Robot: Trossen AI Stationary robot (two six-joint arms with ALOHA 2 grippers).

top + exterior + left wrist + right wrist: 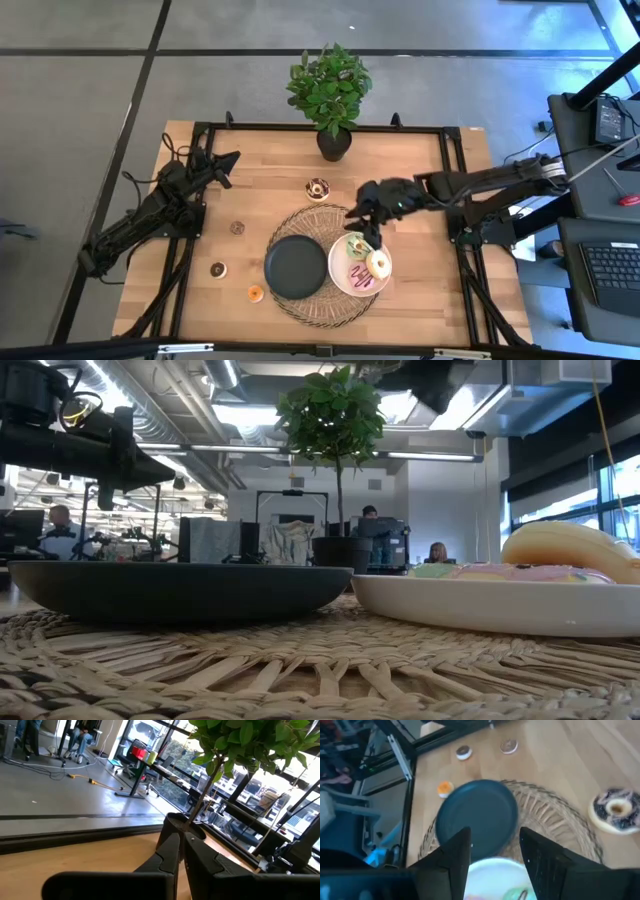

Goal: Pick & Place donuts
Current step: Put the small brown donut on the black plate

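On the woven mat [325,300] a white plate [343,282] carries a cream donut [378,264], a pink one [358,277] and a green one [354,244]; the low view shows the cream donut [570,545] and the pink donut [510,572]. Beside it rests an empty black plate [296,267]. On the bare wood lie a dark purple-iced donut [318,188], two mini donuts [237,228] [218,269] and an orange one [255,293]. My right gripper [372,238] [495,852] hovers open over the white plate's far edge. My left gripper [230,160] [181,847] waits shut at the table's far left.
A potted plant [333,140] stands at the middle of the table's far edge. The black frame rails [205,125] run along the table's sides. Bare wood lies between the left arm and the mat. People sit at desks in the room behind.
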